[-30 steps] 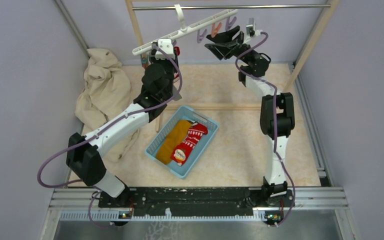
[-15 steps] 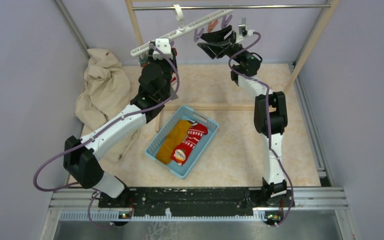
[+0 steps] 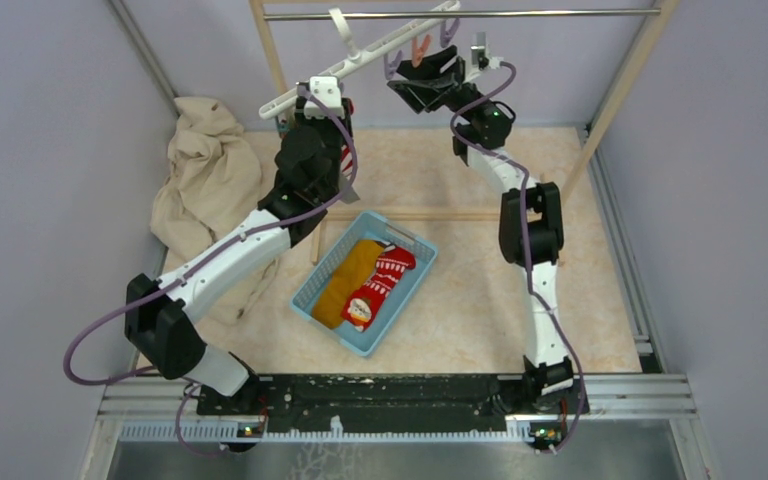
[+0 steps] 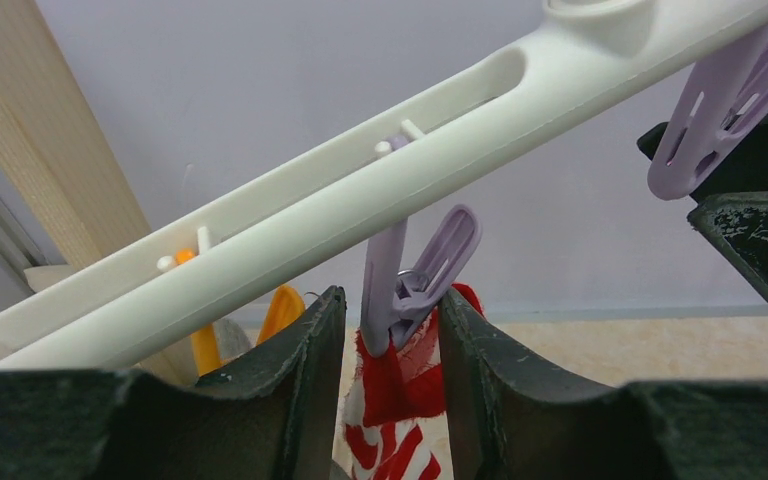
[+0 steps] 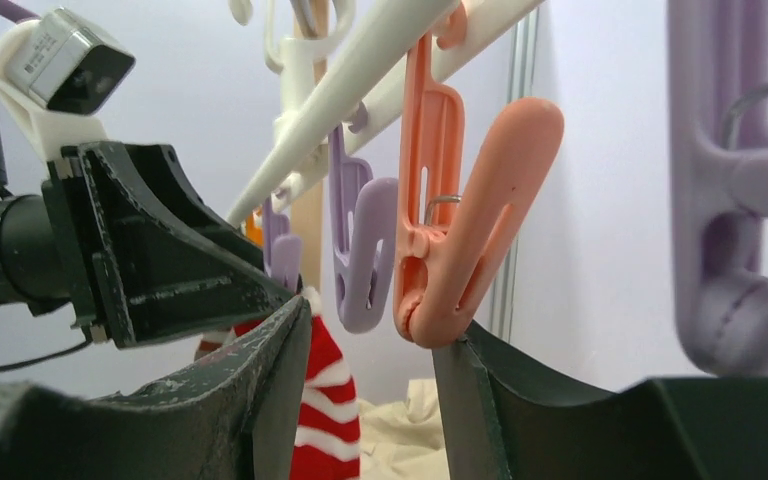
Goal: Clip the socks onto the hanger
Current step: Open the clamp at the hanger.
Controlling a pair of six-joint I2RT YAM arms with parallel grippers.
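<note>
Top of the frame, the white hanger (image 3: 375,48) slants under the rail (image 3: 560,13). Left claw (image 4: 390,310) stands part open around a purple peg (image 4: 405,280); right claw (image 5: 375,325) likewise around an orange peg (image 5: 480,200). Two socks (image 3: 390,268) lie in the blue basket (image 3: 407,297), centre.

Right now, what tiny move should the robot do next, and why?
Probably nudge the hanger up so its hook settles on the rail; I can't tell whether it is on. The left gripper sits around a purple peg, the right gripper around an orange peg, on the tilted hanger, while the yellow sock and red sock lie in the basket.
</note>
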